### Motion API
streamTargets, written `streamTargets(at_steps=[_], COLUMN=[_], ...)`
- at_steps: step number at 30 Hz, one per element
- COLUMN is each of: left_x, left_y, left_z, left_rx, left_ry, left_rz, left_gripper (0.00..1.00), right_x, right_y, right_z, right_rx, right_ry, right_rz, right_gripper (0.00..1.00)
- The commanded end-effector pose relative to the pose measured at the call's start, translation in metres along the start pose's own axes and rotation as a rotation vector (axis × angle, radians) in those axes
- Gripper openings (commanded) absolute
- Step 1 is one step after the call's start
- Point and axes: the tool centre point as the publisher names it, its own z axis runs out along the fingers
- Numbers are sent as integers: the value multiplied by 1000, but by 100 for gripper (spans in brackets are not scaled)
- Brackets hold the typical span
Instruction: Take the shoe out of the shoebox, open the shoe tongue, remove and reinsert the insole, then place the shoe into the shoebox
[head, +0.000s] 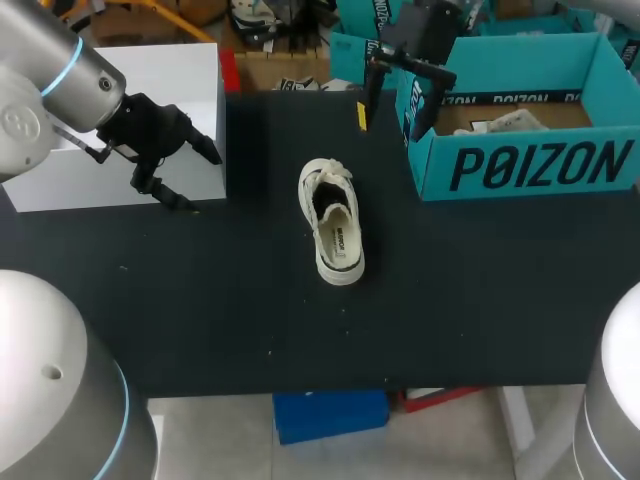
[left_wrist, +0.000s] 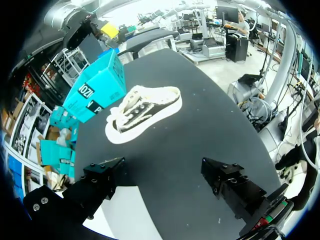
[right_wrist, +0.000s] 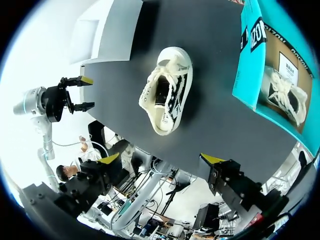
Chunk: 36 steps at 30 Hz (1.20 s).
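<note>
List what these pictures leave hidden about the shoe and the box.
Head view: inside the cream canvas shoe, the part toward the toe lies under its tongue and laces.
Head view: part of the second pale shoe in the teal cardboard shoebox sits behind the front wall; one end of the box is cut off by the picture's edge.
Left wrist view: the shoebox's inside is turned away.

The shoe (head: 333, 222) lies at the middle of the table (head: 200, 320). The shoebox (head: 520, 170) sits at the far right corner with a second shoe (head: 505, 122) inside and the right hand (head: 388, 115) over its left wall. Another box (head: 170, 70) occupies the far left corner, with the left hand (head: 200, 178) over its near right corner.
</note>
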Motion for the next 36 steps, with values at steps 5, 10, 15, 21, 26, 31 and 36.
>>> streamTargets(at_steps=[5, 10, 15, 21, 26, 31, 36], left_x=[1, 1, 1, 1, 1, 1, 1], left_y=[0, 0, 0, 0, 0, 0, 0], left_z=[1, 1, 1, 1, 1, 1, 1], left_rx=[0, 0, 0, 0, 0, 0, 0], left_ry=[-5, -5, -5, -5, -5, -5, -5], left_rz=[2, 2, 2, 2, 2, 2, 2], left_gripper=[100, 100, 100, 100, 100, 100, 100], right_x=[8, 7, 5, 5, 5, 5, 6], right_y=[-17, -13, -7, -3, -3, -3, 1], right_z=[10, 24, 35, 41, 41, 41, 40], right_rx=[-221, -242, -255, -245, -245, -245, -233], right_ry=[-66, -72, -87, -138, -138, -138, -159], right_rz=[-7, -11, -13, -23, -23, -23, -27], right_gripper=[100, 100, 100, 100, 100, 100, 100])
